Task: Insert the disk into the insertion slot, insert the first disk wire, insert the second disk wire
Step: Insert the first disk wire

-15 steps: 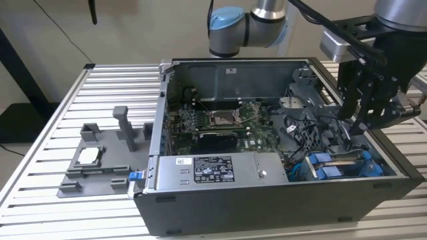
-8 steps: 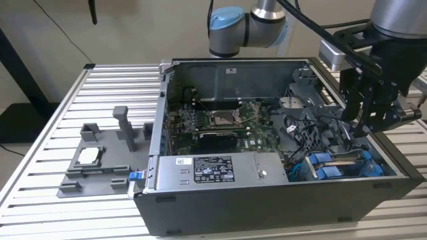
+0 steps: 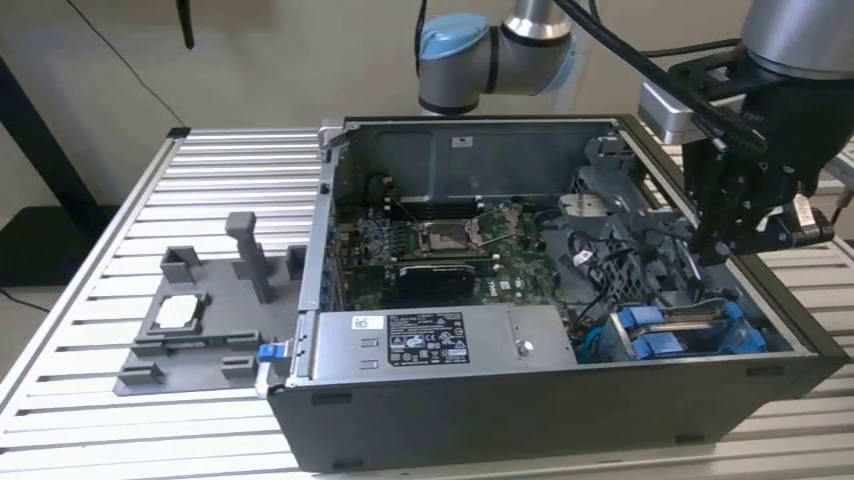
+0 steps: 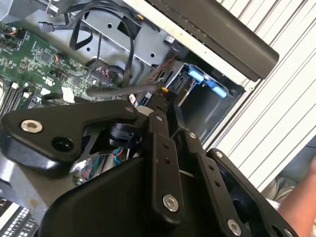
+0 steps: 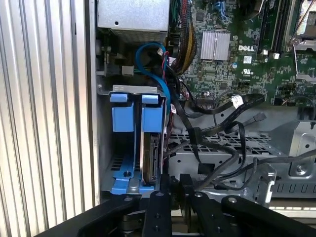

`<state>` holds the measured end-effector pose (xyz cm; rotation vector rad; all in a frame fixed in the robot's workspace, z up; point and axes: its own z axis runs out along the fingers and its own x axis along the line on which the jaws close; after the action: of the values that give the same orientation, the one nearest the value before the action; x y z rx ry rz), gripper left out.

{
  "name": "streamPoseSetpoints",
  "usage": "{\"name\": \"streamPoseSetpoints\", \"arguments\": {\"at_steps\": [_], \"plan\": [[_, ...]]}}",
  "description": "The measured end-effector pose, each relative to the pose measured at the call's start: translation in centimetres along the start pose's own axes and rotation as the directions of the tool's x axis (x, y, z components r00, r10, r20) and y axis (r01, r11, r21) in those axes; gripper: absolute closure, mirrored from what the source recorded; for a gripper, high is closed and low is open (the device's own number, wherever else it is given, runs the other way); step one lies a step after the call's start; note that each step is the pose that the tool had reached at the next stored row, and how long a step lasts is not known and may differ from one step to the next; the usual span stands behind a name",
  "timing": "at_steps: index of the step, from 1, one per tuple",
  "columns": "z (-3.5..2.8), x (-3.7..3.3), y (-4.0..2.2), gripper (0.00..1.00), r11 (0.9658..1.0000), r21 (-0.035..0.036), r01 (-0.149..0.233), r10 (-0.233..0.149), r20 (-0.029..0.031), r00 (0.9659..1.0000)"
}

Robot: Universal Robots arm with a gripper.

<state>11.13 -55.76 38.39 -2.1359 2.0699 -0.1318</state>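
Note:
The disk (image 5: 150, 153) stands on edge inside the insertion slot (image 5: 129, 148), a grey bay with blue tabs in the case's near right corner (image 3: 681, 330). My gripper (image 3: 711, 250) hangs inside the case by its right wall, just above and behind that bay. In both wrist views the fingers (image 5: 163, 190) come close together at the tips. In the second wrist view my gripper (image 4: 165, 94) is shut on the end of a dark disk wire (image 4: 123, 91), which runs off toward the motherboard. In the first wrist view my gripper (image 5: 174, 181) sits next to the disk's end.
The open computer case (image 3: 787, 320) lies on a slatted table (image 3: 240, 170). Inside are a motherboard (image 3: 454, 245), a labelled silver box (image 3: 427, 340) and loose black cables (image 5: 222, 133). A grey fixture (image 3: 200, 330) sits at the exterior view's left. Part of a person (image 4: 301, 197) shows beyond the table.

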Motion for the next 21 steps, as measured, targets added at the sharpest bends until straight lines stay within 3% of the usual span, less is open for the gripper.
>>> {"name": "streamPoseSetpoints", "arguments": {"at_steps": [10, 12, 16, 21], "plan": [[0.00, 0.01, 0.00, 0.81, 1.0000, -0.0001, 0.000, 0.000, 0.0000, 1.0000], [0.01, 0.01, -0.02, 0.81, 1.0000, -0.0030, 0.000, 0.000, 0.0001, 1.0000], [0.13, 0.03, -0.16, 0.81, 0.9998, -0.0199, -0.001, 0.001, 0.0004, 1.0000], [0.37, 0.05, -0.32, 0.81, 0.9983, -0.0577, -0.003, 0.003, 0.0014, 1.0000]]}}
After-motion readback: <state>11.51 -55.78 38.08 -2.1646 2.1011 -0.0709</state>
